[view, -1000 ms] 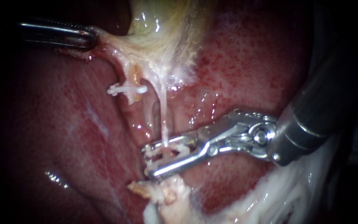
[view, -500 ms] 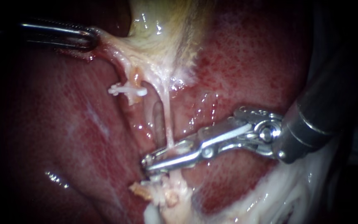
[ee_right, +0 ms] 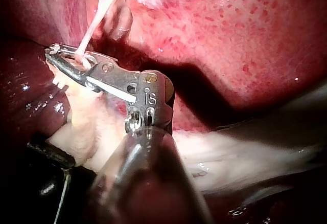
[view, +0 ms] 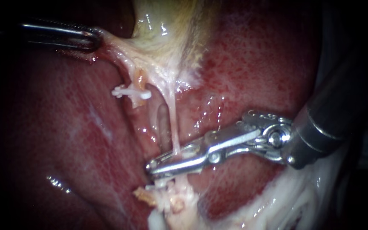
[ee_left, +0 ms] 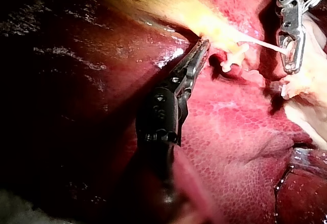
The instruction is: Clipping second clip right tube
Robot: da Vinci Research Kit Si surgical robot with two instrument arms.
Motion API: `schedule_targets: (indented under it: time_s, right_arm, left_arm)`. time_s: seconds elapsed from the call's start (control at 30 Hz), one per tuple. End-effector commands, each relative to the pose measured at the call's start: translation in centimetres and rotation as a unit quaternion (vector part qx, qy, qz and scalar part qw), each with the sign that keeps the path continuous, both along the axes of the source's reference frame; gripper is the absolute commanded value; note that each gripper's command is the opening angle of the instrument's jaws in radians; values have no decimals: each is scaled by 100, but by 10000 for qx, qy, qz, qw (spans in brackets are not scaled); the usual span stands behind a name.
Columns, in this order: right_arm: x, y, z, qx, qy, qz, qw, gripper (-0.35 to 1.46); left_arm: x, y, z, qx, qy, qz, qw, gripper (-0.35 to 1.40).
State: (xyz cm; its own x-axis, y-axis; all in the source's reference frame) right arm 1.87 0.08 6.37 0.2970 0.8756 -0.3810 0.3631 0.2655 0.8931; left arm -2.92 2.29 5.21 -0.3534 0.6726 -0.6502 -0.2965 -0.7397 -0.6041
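Liver (view: 64,140), wet red, beneath taut right tube (view: 173,123)

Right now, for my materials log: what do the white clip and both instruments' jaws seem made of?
Clip: matte white, opaque, probably plastic. Right instrument, shut on the right tube: bright polished metal, sharp glints. Left instrument, gripping pale tissue: darker metal, glossy streak; coating possible.

Only a small mark (ee_right: 149,97) on right instrument (ee_right: 64,59)
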Motion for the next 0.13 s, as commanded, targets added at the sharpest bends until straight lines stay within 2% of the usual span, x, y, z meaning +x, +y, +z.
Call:
schedule_targets:
  time_s: [0.03, 0.13]
  right_arm:
    - [0, 0, 1, -1, 0, 0, 10000, -35]
    - [-1, 0, 2, -2, 6, -13, 10000, -35]
  left_arm:
    - [0, 0, 0, 1, -1, -1, 10000, -35]
    - [0, 0, 0, 2, -1, -1, 10000, -35]
